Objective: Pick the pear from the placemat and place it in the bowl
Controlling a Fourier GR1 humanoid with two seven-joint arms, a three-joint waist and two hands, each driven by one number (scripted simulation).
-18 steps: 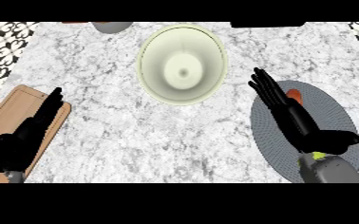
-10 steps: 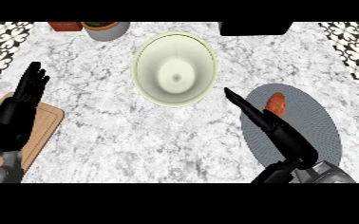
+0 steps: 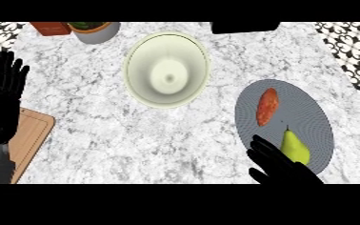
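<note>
Marble counter (image 3: pixel 105 124), white w/ grey veining, fills the head view. Far left edge: left hand (image 3: pixel 10 95), black, fingers straight, pointing up-frame, slightly apart, nothing in it; resting. Lower-left corner, just right of that arm: wooden cutting board (image 3: pixel 32 140), only part in view. Top left, at the counter's back: red-brown block (image 3: pixel 51 27), cut by the frame, and just beside it to the right a grey pot (image 3: pixel 98 34) w/ green leaves inside. Ctr-left: pale green bowl (image 3: pixel 151 62), round, upright, standing on bare counter. Top, right of ctr: black object (image 3: pixel 245 26), partly in view, type not determinable. Right side: grey oval placemat (image 3: pixel 313 109) flat on the counter. On its upper-left part lies an orange-red oblong vegetable (image 3: pixel 267 106), poss. a sweet potato. Below that, on the mat's lower portion: pear (image 3: pixel 295 147), yellow-green, stem toward the back, well apart from the bowl. Right hand (image 3: pixel 281 169) comes in at the lower edge, just left of the pear; fingers extended and spread, curled round nothing, holding nothing. Fingertips sit close beside the pear's left flank; contact cannot be confirmed. Top right corner: patterned floor tile (image 3: pixel 341 38) beyond the counter's edge.
</note>
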